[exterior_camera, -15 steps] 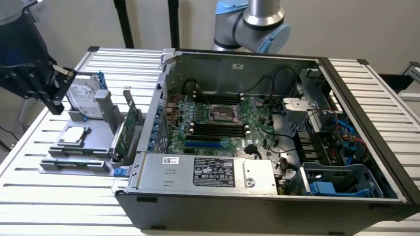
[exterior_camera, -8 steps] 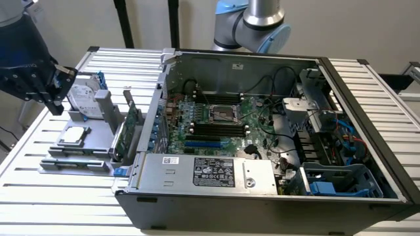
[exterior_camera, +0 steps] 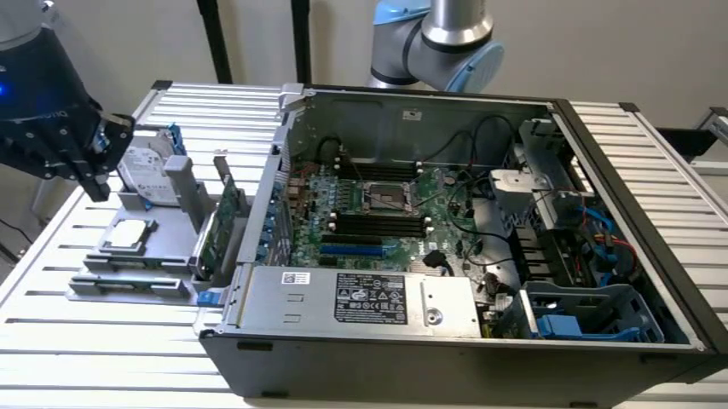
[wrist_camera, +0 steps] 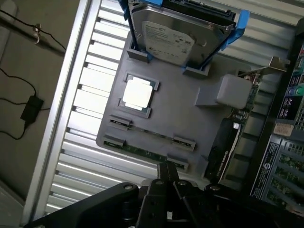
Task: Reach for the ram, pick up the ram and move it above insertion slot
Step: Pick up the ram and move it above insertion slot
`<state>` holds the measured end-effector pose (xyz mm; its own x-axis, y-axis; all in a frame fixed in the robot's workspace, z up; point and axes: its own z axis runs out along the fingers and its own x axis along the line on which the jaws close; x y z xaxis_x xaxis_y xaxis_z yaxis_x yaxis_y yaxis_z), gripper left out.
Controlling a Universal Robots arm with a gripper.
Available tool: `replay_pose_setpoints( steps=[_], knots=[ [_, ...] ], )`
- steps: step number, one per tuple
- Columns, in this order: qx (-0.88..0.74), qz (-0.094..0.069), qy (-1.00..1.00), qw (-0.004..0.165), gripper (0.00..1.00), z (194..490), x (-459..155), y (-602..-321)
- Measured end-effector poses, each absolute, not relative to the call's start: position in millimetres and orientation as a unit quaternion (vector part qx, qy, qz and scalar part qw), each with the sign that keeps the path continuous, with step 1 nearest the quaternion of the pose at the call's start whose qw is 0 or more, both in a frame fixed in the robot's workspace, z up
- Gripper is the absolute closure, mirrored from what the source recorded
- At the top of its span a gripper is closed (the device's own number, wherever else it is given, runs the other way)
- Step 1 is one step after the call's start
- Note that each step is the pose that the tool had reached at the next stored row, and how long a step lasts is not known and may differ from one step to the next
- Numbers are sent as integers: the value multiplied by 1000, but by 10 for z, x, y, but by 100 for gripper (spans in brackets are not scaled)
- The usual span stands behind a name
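Observation:
Two thin green ram sticks stand on edge in a grey holder tray (exterior_camera: 159, 223), the nearer ram (wrist_camera: 145, 153) close to my gripper (wrist_camera: 169, 172) and a second stick (wrist_camera: 153, 133) beside it. In the exterior view the ram (exterior_camera: 131, 284) sits at the tray's front. My gripper (exterior_camera: 101, 183) hangs above the ram at the tray's front, clear of it, shut with nothing in it. The insertion slot (exterior_camera: 381, 223) is one of several black sockets on the motherboard inside the open case.
The tray also carries a hard drive (wrist_camera: 171, 40) in blue rails, a square processor (wrist_camera: 138, 92), a grey block (wrist_camera: 232, 90) and an upright expansion card (exterior_camera: 228, 223). The case wall (exterior_camera: 276, 170) stands between the tray and the motherboard. Cables and a drive cage (exterior_camera: 592, 311) crowd the case's right side.

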<state>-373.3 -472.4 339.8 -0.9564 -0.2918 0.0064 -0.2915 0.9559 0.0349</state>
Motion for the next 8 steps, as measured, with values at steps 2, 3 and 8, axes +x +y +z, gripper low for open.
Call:
replay_pose_setpoints(
  steps=[2,3,8],
  knots=[
    [165,-17,-986,6,89,3393,-3733,-4724],
    [175,-17,-984,6,89,3389,-3733,-4724],
    [219,-16,-976,7,89,3375,-3733,-4724]
  ],
)
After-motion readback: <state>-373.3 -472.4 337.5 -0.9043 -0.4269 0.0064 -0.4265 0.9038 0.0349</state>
